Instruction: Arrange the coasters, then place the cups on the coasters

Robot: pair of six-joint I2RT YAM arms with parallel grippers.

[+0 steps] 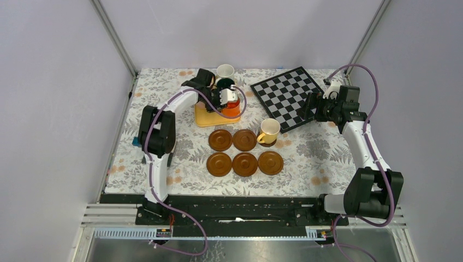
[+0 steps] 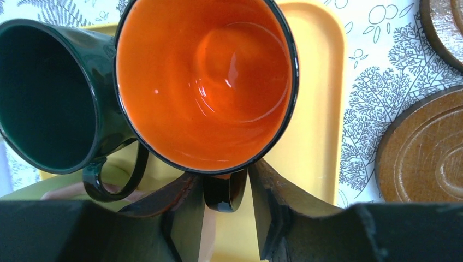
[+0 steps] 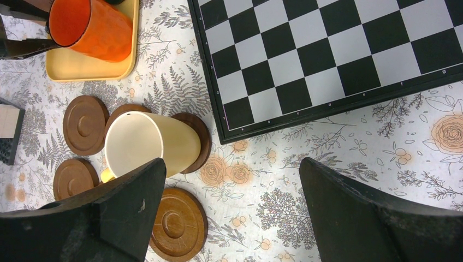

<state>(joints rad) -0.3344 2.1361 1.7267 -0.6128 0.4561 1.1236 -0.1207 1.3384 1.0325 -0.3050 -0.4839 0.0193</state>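
White booth walls round a table w/ floral cloth (image 1: 327, 158). L pincer (image 2: 225, 183) is at the yellow tray (image 2: 322, 109). It is closed partway, its fingers (image 2: 273, 213) closing one each side of the black handle of the orange cup (image 2: 207, 82). Can't tell if that cup rests on the tray or is raised off it. Dark green cup (image 2: 49, 98) touches its side, and the white cup (image 1: 225, 71) is just behind them.

R pincer (image 3: 232, 164) stands wide apart, holding nothing, above the right edge of the chessboard (image 3: 338, 54). Yellow cup sits on the dark coaster (image 3: 206, 143). Five reddish coasters (image 1: 244, 164) lie bare: two in the row beside the yellow cup, three in the nearer row.

Writing: tiny marks along the chessboard's border, too small to read.
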